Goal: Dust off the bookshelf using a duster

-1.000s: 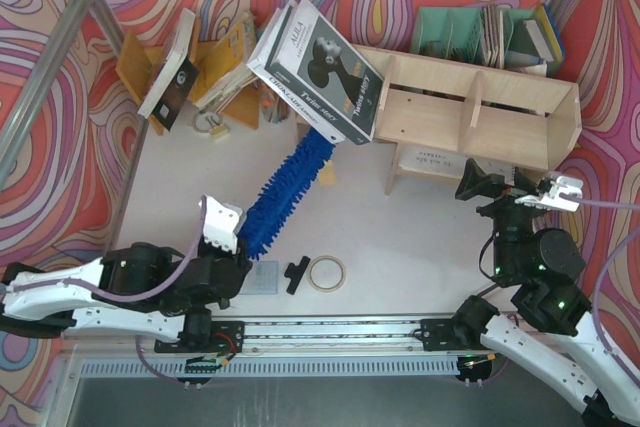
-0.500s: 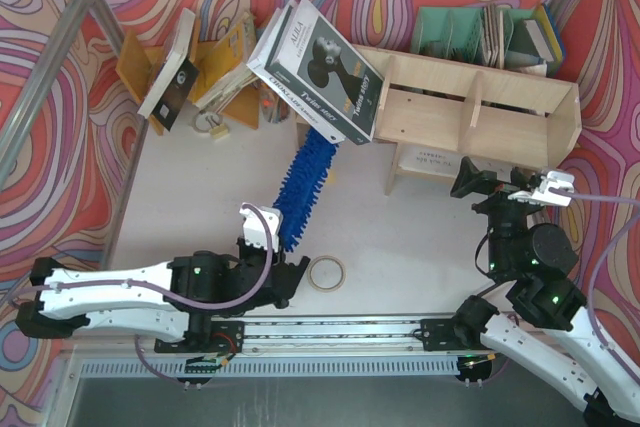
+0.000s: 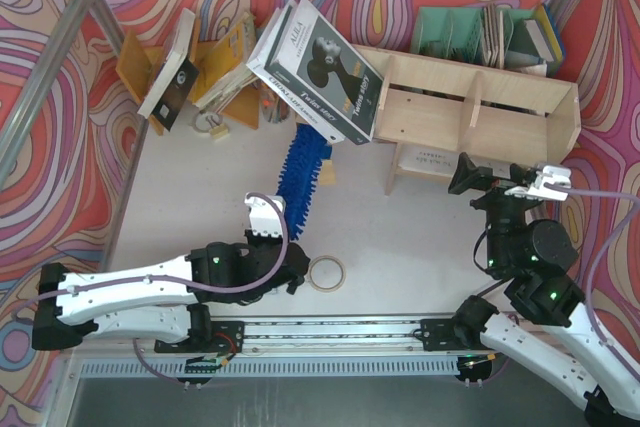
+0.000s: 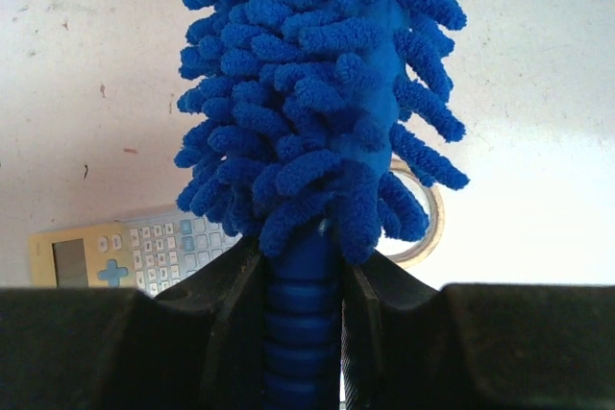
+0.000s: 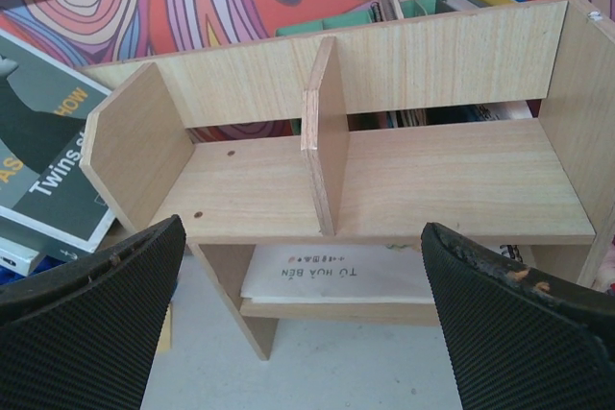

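left gripper (image 4: 303,276) clamped on duster (image 4: 317,93) handle; right gripper (image 3: 472,177) wide apart, empty, near bookshelf (image 3: 480,107). duster is left of it, not touching; dusting apparently not yet begun.

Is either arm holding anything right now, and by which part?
The left gripper is shut on the duster, gripping its blue handle just below the bristles. The right gripper is open and holds nothing.

You've got a tape roll (image 3: 326,273) at bottom center, a grey book (image 3: 318,72) top center, and a green organizer (image 3: 447,32) upper right.
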Robot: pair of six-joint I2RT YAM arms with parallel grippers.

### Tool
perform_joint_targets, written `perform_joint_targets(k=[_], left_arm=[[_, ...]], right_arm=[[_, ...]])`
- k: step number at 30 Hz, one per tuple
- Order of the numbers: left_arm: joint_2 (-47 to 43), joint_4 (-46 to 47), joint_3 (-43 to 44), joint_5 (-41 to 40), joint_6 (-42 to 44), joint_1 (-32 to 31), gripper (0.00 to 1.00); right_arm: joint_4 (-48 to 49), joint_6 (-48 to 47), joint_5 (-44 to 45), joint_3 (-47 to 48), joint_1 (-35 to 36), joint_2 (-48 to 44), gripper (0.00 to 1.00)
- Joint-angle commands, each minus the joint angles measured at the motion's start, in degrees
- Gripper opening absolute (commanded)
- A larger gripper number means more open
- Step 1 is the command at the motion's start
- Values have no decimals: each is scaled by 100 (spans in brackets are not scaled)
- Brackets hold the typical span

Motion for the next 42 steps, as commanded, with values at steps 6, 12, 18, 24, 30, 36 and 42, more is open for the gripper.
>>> perform_joint_targets(k=[6, 12, 18, 24, 30, 36, 42], left_arm=[[6, -230, -196, 408, 95, 367, 0], [260, 187, -582, 891, 87, 436, 0], [229, 335, -665, 875, 381, 536, 0], [-147, -120, -190, 612, 840, 733, 0], [-517, -44, 77, 428, 1230, 761, 0], [-462, 286, -280, 580, 1053, 812, 0], [-149, 816, -874, 899, 646, 840, 0]], right_arm=[[347, -340, -56, -273, 13, -208, 99], [368, -341, -66, -329, 13, -311, 99], [361, -350, -55, -337, 13, -289, 99], [359, -351, -35, -341, 12, -289, 99], [355, -351, -20, -359, 10, -341, 99], [346, -344, -20, -359, 10, -328, 99], [333, -327, -28, -368, 13, -337, 99]])
